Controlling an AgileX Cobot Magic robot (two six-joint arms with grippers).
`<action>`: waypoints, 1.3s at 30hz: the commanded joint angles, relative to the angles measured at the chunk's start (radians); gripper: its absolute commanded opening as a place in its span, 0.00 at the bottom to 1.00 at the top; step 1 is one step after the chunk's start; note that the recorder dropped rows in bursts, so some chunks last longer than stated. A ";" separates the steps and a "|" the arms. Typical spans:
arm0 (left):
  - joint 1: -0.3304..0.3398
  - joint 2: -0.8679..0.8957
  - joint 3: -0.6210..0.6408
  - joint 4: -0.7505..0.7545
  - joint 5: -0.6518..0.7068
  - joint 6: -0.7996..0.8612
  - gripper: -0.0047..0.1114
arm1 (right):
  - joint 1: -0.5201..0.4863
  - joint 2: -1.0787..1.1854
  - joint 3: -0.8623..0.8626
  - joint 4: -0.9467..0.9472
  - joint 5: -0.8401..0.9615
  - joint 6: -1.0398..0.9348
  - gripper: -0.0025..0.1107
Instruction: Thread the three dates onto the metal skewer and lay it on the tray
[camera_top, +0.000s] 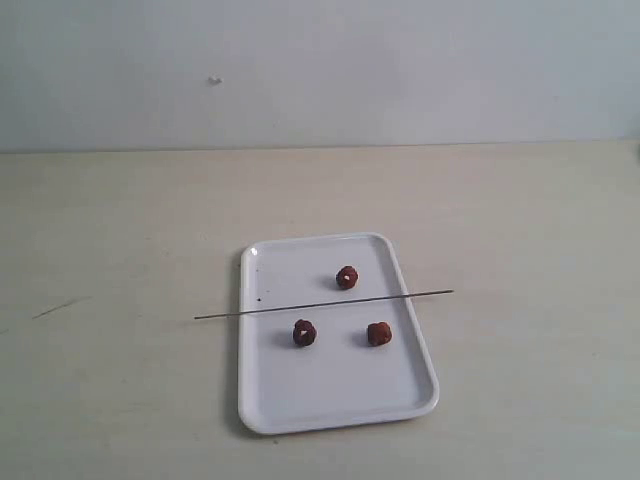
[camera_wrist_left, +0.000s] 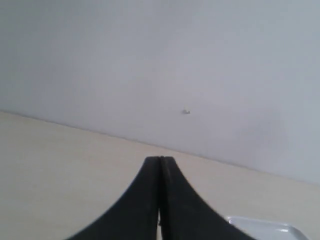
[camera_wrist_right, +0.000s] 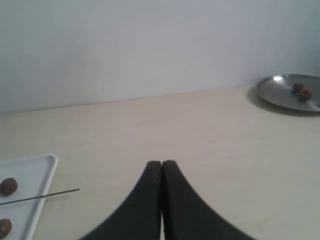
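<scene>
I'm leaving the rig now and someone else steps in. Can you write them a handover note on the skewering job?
Left gripper: shut, empty.
Right gripper: shut, empty.
Tray is on the table. The metal skewer lies across it, both ends overhanging the rim.
Three dates sit loose on the tray, none threaded.
The right wrist view also shows a metal plate holding two more dates.
Done: nothing.
Left: thread all three dates, then lay the skewer on the tray.
</scene>
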 joint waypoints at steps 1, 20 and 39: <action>0.002 -0.005 0.000 -0.040 -0.100 -0.058 0.05 | -0.006 -0.004 0.005 -0.003 -0.009 -0.004 0.02; 0.002 0.716 -0.763 0.476 -0.094 -0.384 0.04 | -0.006 -0.004 0.005 -0.003 -0.009 -0.004 0.02; -0.217 1.837 -1.511 0.443 1.002 0.156 0.04 | -0.006 -0.004 0.005 -0.003 -0.009 -0.004 0.02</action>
